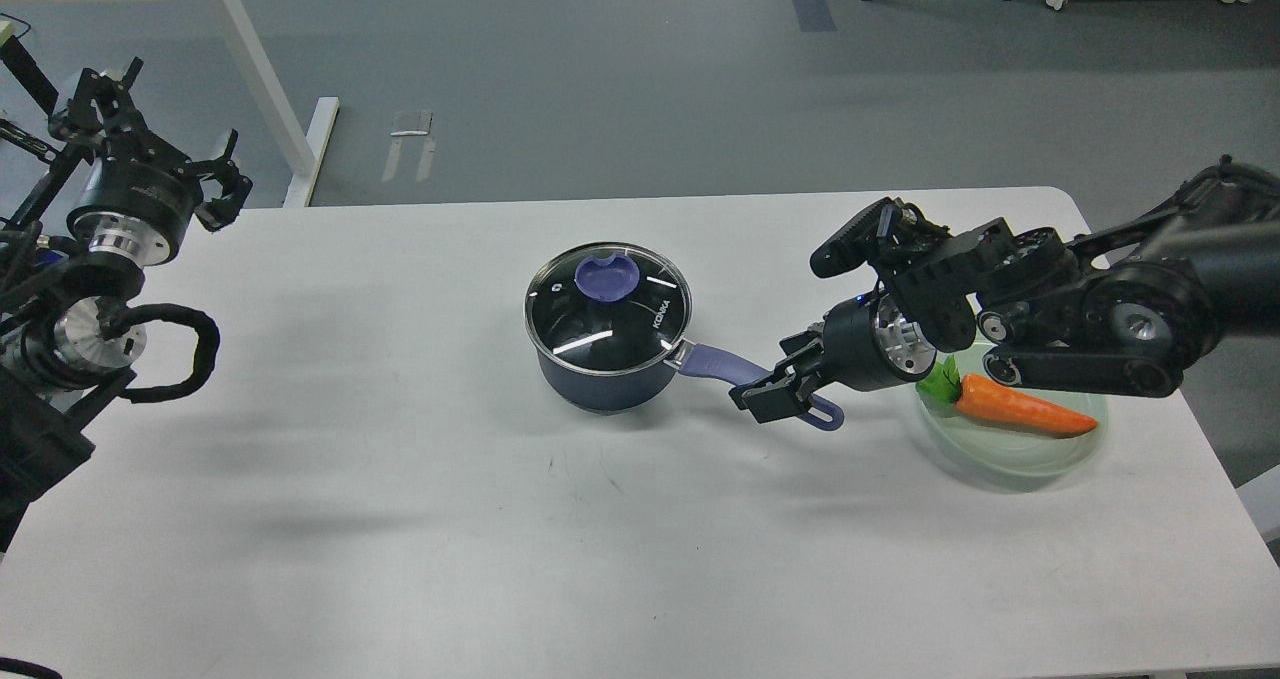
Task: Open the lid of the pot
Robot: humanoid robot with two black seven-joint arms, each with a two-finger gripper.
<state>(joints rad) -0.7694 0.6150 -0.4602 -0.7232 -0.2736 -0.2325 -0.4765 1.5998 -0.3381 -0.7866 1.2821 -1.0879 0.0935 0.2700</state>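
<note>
A dark blue pot (600, 374) stands at the middle of the white table (400, 519). Its glass lid (607, 309) with a purple knob (607, 276) sits on it. The purple pot handle (725, 364) points right and toward me. My right gripper (780, 374) is low over the outer part of that handle, open, with one finger on each side of it. I cannot tell whether it touches the handle. My left gripper (160, 134) is open and empty, raised at the table's far left corner, far from the pot.
A pale green plate (1010, 454) with an orange toy carrot (1025, 409) sits on the right, partly under my right arm. White table legs (260, 79) stand behind the far left edge.
</note>
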